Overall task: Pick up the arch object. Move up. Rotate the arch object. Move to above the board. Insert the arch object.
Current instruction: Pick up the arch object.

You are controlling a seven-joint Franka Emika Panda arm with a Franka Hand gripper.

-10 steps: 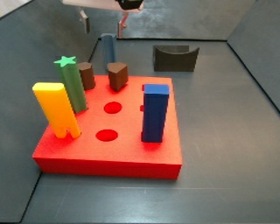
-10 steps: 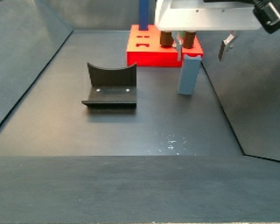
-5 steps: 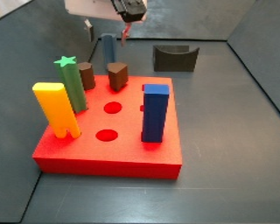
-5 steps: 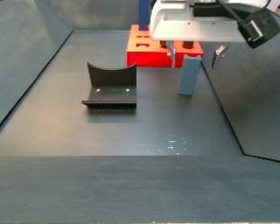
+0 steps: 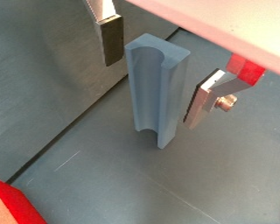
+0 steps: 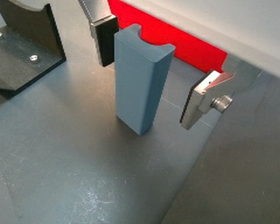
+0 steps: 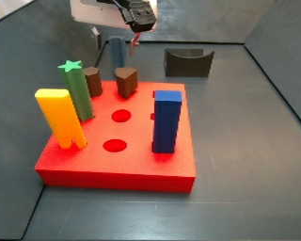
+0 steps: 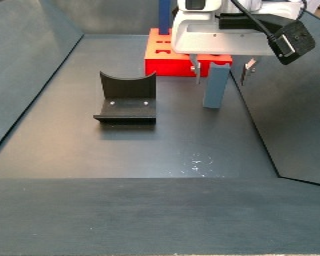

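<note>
The arch object (image 5: pixel 157 92) is a tall, pale steel-blue post with a notched top, standing upright on the grey floor; it shows in both side views (image 7: pixel 116 54) (image 8: pixel 218 86) and in a wrist view (image 6: pixel 140 83). My gripper (image 5: pixel 157 72) is open and lowered around its upper part, also seen in the other views (image 6: pixel 152 72) (image 7: pixel 116 36) (image 8: pixel 219 67). One finger (image 5: pixel 111 39) and the other (image 5: pixel 203 98) stand on either side with a gap to the piece. The board (image 7: pixel 116 165) is a red slab with round holes, just beside the arch object (image 6: pixel 166 39) (image 8: pixel 170 62).
On the board stand a yellow arch piece (image 7: pixel 60 118), a green star post (image 7: pixel 78 89), two brown posts (image 7: pixel 127 82) and a dark blue square post (image 7: pixel 166 120). The fixture (image 7: pixel 187 62) (image 8: pixel 125 97) stands on the floor. Grey walls ring the floor.
My gripper has come down from above until its open fingers straddle the arch object. The arch object has not moved.
</note>
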